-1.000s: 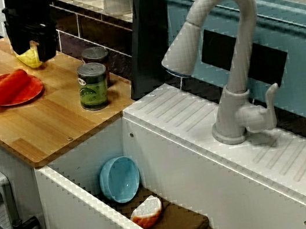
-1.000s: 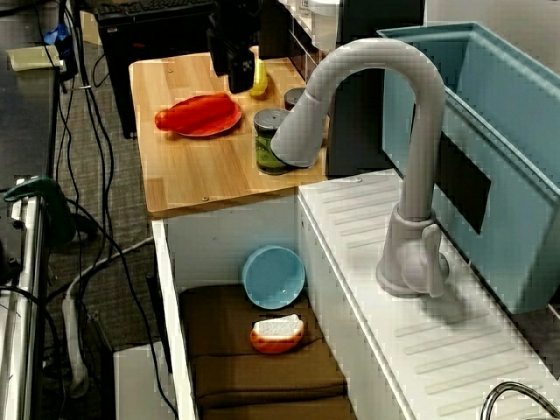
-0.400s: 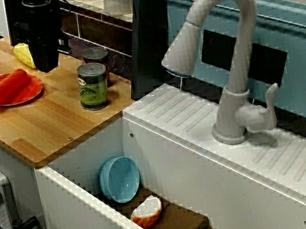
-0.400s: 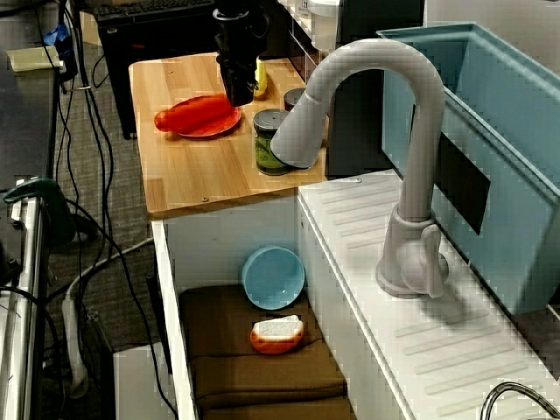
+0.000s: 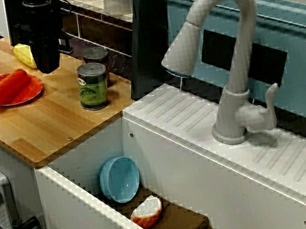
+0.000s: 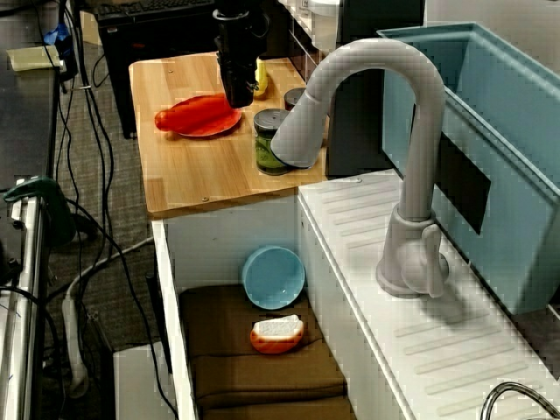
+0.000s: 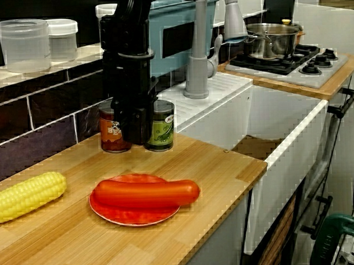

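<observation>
My black gripper (image 5: 48,66) points straight down over the wooden counter (image 5: 43,127). It stands between the yellow corn cob (image 5: 22,54) and the two cans. Seen from the counter's end, the gripper (image 7: 133,137) partly covers the red-labelled can (image 7: 110,135) and the green-labelled can (image 7: 161,127) behind it. Its dark fingers blend together, so their spacing is unclear, and nothing shows between them. The corn (image 7: 28,196) lies alone near the wall. A red sausage (image 7: 145,193) rests on a red plate (image 7: 127,218) just in front of the gripper (image 6: 234,94).
A grey faucet (image 5: 233,66) arches over the white sink, where a blue bowl (image 5: 120,179) and a small bread-like piece (image 5: 147,211) lie on a brown mat. A blue bin (image 5: 298,49) stands behind. Plastic jars (image 7: 25,45) line the wall ledge. A pot (image 7: 271,41) sits on the stove.
A second ago the gripper hung over the corn. It has moved right toward the cans and turned about its axis, leaving the corn on the counter. It has hardly moved in the last half second.
</observation>
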Available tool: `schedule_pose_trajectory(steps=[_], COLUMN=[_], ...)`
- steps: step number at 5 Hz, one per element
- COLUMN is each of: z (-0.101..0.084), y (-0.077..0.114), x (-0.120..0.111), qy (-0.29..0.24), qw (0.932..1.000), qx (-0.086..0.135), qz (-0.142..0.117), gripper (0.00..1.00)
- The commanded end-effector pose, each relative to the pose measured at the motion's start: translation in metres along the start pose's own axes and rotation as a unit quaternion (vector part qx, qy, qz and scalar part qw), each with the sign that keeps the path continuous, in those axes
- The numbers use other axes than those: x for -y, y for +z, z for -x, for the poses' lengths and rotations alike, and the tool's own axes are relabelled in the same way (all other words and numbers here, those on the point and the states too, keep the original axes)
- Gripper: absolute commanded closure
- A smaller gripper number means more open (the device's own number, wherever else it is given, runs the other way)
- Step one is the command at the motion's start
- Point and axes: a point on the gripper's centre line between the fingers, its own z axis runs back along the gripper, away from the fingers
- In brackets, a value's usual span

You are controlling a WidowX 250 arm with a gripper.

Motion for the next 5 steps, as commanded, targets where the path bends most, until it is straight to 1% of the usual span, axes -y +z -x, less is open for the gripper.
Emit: schedule_pose_trajectory(steps=[1,2,4,5], z=[0.000,0.001,0.006,0.007], y=[0.020,0.018,0.019,0.018], x=[0.019,0.026,0.033,0.034], qy=[-0.024,-0.031,-0.031,-0.026], qw=[0.9994,0.9993,0.9993,0.9995], qx=[0.024,0.020,0.019,0.015], qz=[0.002,0.001,0.004,0.013], gripper=[1.00,1.00,1.00,1.00])
